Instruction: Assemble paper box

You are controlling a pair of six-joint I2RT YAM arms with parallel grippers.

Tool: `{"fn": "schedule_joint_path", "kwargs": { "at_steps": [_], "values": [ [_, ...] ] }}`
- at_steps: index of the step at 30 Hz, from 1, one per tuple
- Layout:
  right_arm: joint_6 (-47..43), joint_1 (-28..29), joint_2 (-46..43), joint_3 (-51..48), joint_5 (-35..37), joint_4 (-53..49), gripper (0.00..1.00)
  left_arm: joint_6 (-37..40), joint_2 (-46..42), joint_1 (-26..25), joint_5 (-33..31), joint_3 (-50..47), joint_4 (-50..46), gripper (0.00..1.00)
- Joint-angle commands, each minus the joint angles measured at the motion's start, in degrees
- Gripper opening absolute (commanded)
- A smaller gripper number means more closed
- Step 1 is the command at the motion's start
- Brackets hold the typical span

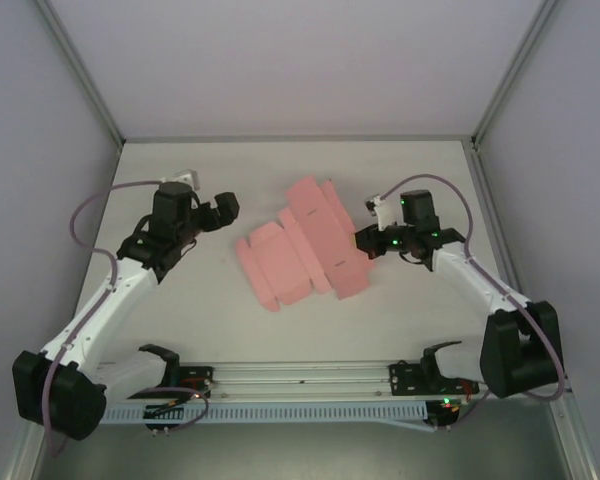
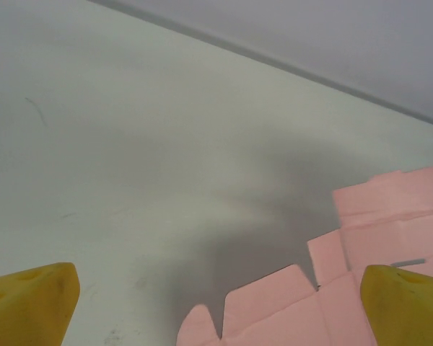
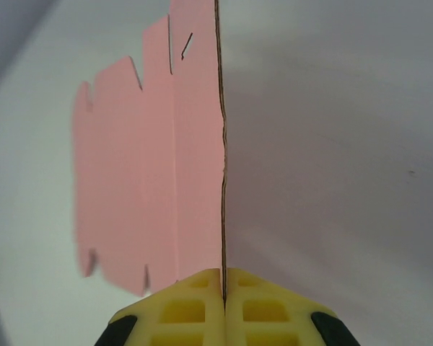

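Note:
The paper box (image 1: 300, 250) is a flat pink die-cut sheet with tabs and flaps, lying spread in the middle of the white table (image 1: 280, 170). My right gripper (image 1: 363, 240) is at the sheet's right edge. In the right wrist view, the yellow pads of my right gripper (image 3: 224, 277) are pressed together on the thin edge of the paper box (image 3: 151, 180). My left gripper (image 1: 225, 207) hovers just left of the sheet, apart from it. In the left wrist view my left gripper (image 2: 216, 310) is open, its yellow fingers (image 2: 36, 299) spread wide, with the tabbed edge of the paper box (image 2: 289, 310) lying below and between them.
A metal rail (image 1: 300, 385) runs along the table's near edge between the arm bases. Pale enclosure walls (image 1: 300, 60) close in the back and both sides. Bare table lies behind and in front of the sheet.

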Motion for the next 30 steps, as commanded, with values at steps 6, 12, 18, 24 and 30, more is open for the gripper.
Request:
{"fn": "schedule_joint_path", "kwargs": {
  "at_steps": [6, 12, 18, 24, 30],
  "values": [
    [-27.5, 4.9, 2.5, 3.5, 18.5, 0.8, 0.00, 9.2, 8.8, -0.7, 12.3, 8.3, 4.8, 1.00],
    [-39.0, 6.0, 5.0, 4.5, 18.0, 1.7, 0.00, 23.1, 16.7, -2.5, 25.7, 14.1, 5.3, 1.00],
    [-46.7, 6.0, 8.0, 10.0, 10.4, -5.1, 0.00, 42.1, 25.5, -5.9, 34.3, 21.0, -0.5, 1.00],
    [-48.4, 5.6, 10.6, 14.3, 6.6, -9.1, 0.00, 54.7, 31.9, -8.5, 37.1, 27.4, -7.6, 0.91],
    [-48.7, 5.5, 11.8, 16.9, 4.5, -12.5, 0.00, 58.3, 35.4, -9.3, 36.9, 31.2, -11.8, 0.70]
  ]
}}
